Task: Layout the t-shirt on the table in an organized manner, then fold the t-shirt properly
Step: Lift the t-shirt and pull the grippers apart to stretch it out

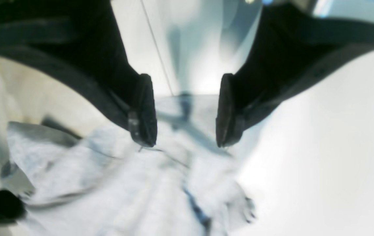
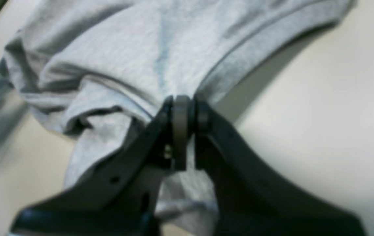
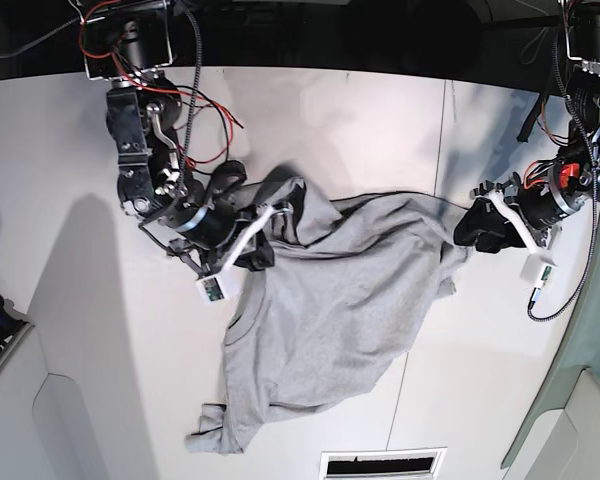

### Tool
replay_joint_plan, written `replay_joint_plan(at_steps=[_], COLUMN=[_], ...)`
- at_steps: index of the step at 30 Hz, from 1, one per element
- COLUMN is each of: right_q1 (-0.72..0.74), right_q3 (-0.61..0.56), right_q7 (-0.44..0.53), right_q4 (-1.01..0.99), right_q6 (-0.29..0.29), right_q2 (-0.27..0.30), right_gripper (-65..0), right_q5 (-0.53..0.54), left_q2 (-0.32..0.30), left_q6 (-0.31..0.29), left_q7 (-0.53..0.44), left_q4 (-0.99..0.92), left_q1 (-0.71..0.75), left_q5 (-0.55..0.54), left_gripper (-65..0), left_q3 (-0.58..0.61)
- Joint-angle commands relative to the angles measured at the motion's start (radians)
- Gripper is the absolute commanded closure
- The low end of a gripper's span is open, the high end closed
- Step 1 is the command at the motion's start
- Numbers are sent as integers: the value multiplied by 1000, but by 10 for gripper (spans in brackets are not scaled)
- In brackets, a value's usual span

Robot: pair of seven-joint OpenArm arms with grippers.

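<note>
Right gripper (image 2: 182,108): fingers pressed together on a pinch of the t-shirt (image 2: 124,55) | left gripper (image 1: 187,109): fingers spread apart, nothing between, arm low and extended

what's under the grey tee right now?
Only the white table shows around the crumpled heather-grey cotton t-shirt. The right gripper pinches its edge; anything beneath the cloth is hidden.

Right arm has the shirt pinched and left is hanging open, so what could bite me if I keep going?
The right gripper is pinching only a small bit of the t-shirt near its hem, so a hard pull could slip it. The left gripper is open over bunched fabric and may grab several layers, worsening the crumple.
</note>
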Motion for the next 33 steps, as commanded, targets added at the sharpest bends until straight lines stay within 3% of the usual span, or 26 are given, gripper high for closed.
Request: replay_joint_plan(at_steps=[1,9,14,16,19,24,28,33], right_q1=[0,-131,-209,-235,-262,-274,-274,-274], right_q3=[1,8,77,121,201,317,330,329], right_q7=[16,15,3,-14,-48,-67,-85,-85], right_q4=[32,179,296,346,403,414,411,411], right_q6=[18,44,47,47,48,47,48,47], right_q2=[28,209,280,303,322,333,332,332], right_gripper=[0,0,0,0,0,0,0,0], right_q5=[21,127,153,182,216,240,243,249], left_q2=[-16,-16,-17,-17,-17,-16,2,74], left_q6=[-8,-8,-18,-54,-91,-92,-51,-41], left_q7=[-14,-11,-11,-5,8,-7,-71,-17], left_q4=[17,17,19,19,19,19,19,19], left_q1=[-14,-14,-14,-15,-14,-18,-23,-31], left_q5=[-19,-19,-41,-69,-126,-105,1,-4], left_gripper=[-327,-327,-327,-327,-327,-327,-327,-327], left_q3=[-6,-6,-6,-6,0,112,230,263])
